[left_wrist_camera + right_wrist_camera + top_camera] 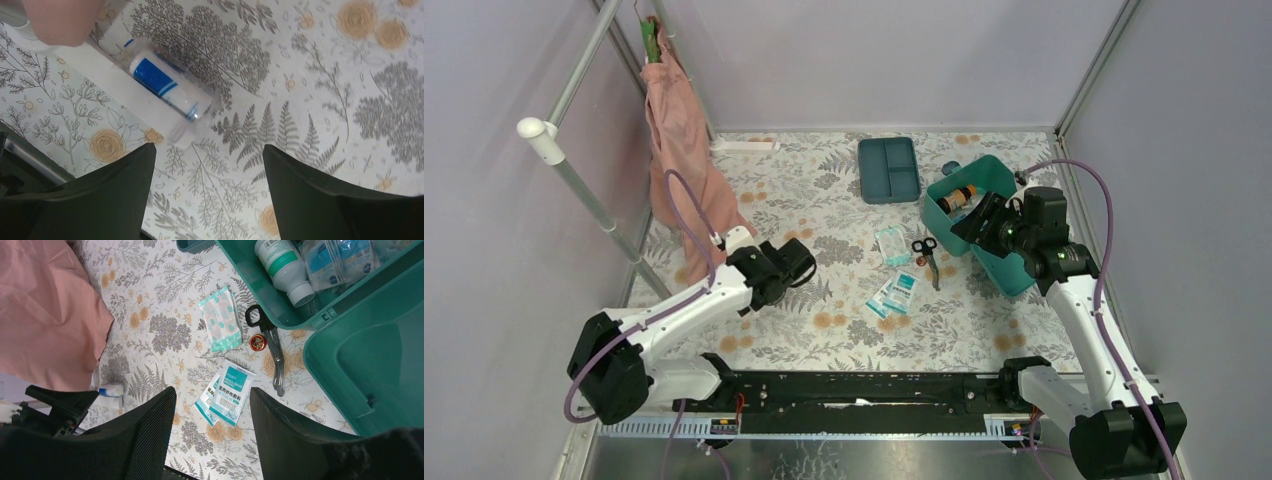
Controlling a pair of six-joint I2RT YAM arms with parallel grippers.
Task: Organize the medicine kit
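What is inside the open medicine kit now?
Inside the medicine kit lie a white bottle with a green label and clear packets. In the top view the right arm covers part of it.

**Three Views, One Surface**

The whole surface (824, 200) is seen from high behind the arm bases. From the left wrist, a wrapped roll (165, 92) is viewed closely from above. From the right wrist, farther off, that roll is shared, and the medicine kit (360, 355) with the top view.
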